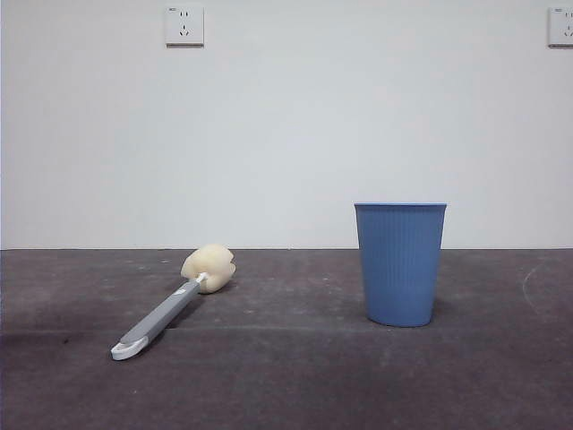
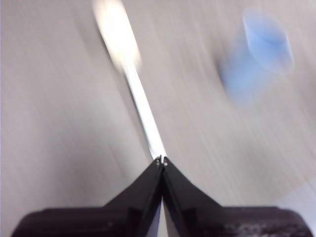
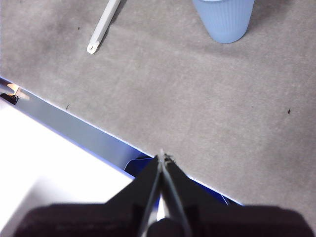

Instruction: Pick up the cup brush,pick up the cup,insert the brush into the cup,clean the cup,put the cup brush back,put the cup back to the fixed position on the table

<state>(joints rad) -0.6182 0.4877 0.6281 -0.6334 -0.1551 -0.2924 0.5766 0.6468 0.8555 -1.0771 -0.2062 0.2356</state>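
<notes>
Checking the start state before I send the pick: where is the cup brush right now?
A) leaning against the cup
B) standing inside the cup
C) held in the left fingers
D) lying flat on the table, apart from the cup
D: the cup brush lies flat on the table, well clear of the upright cup, with neither gripper on it.

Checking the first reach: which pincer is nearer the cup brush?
Left. The left pincer, shut, hangs over the cup brush, lined up with its handle. The right pincer, also shut, sits back by the table edge, well short of it.
</notes>
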